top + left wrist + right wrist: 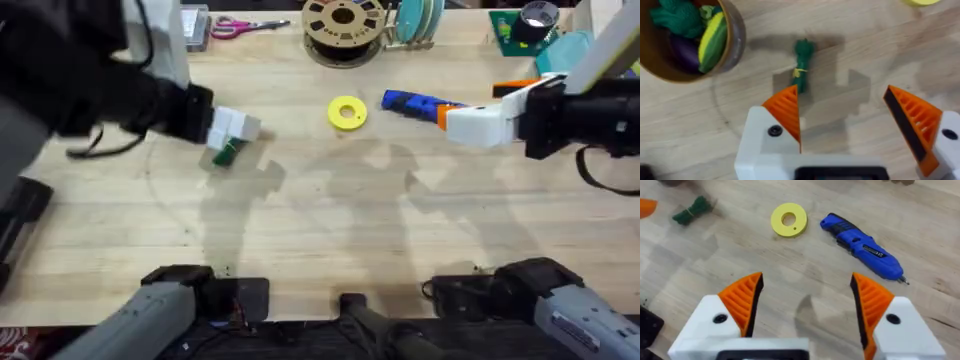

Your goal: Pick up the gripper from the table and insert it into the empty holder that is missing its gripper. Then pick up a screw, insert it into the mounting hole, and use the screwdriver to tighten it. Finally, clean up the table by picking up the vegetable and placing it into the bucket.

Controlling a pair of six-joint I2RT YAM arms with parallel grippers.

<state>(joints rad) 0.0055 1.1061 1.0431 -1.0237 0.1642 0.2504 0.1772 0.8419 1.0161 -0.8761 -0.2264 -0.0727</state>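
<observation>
Vegetable, bucket and screwdriver were each counted once, and two grippers were seen at work above one wooden table (330, 230). Largest of the loose things was the bucket (732, 37), seen in the left wrist view as a round tub with toy produce inside: a green leafy bundle, a yellow-green piece and a dark purple one. One brown perforated spool (343, 25) was set at the far edge of the table, with one pair of pink-handled scissors (240, 27) to its left. One blue screwdriver (862, 246) was laid flat on the wood right of centre, its thin tip pointed away from one yellow ring (789, 220) lying just beside it. The left gripper (857, 120) was held with its two orange-tipped fingers spread apart above the table, nothing between them. The right gripper (807, 300) was likewise held apart and empty, near the screwdriver. Smallest was the vegetable (802, 62), one dark-green sprig tied with a yellowish band, lying on the bare wood just beside the bucket and just beyond the left gripper's fingertips, touched by neither pad.
</observation>
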